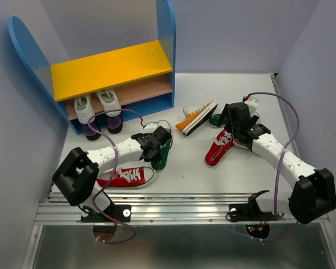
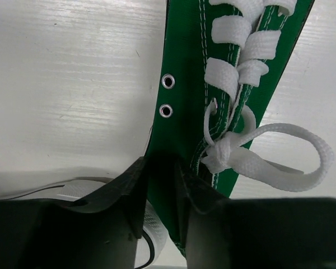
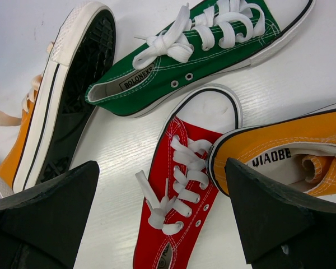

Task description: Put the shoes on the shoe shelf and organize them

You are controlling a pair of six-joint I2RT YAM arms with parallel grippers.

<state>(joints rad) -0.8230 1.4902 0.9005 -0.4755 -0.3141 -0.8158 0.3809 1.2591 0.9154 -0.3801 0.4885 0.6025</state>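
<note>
The shoe shelf (image 1: 109, 68) stands at the back left. My left gripper (image 1: 155, 140) is partly open around the side wall of a green shoe (image 1: 163, 156), with the canvas beside the laces (image 2: 162, 190) between its fingers; the green shoe (image 2: 190, 67) lies on the table. A red shoe (image 1: 126, 176) lies near the left arm. My right gripper (image 1: 235, 120) is open above a red shoe (image 1: 218, 147), which lies between its fingers (image 3: 162, 213). Beside that red shoe (image 3: 179, 190) lie a green shoe (image 3: 196, 50), an orange shoe on its side (image 3: 56, 101) and an upright orange shoe (image 3: 285, 145).
Two white-and-dark-purple shoes (image 1: 96, 109) stand at the front of the shelf's lower board (image 1: 143, 89). Grey walls close in the left, back and right sides. A metal rail (image 1: 179, 207) runs along the near edge.
</note>
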